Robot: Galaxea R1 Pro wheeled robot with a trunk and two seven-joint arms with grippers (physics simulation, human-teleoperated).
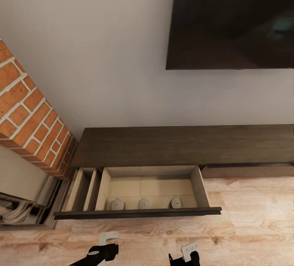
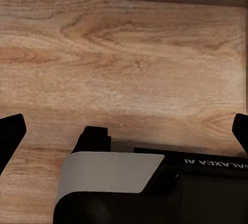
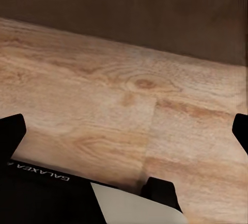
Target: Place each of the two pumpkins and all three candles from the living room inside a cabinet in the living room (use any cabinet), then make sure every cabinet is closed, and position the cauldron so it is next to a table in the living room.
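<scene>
The left gripper and right gripper have black bodies with pale grey-white plates. Each black wrist housing carries small white lettering "GALAXEA"; the fingertips are black.

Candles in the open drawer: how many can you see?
3, in a row along the drawer's front edge: left, middle, right. The front panel hides their lower parts.

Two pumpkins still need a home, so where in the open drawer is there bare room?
The open drawer is bare behind the three candles, back to its rear wall. The candle row crowds the front edge. The narrow side compartments look tight.
</scene>
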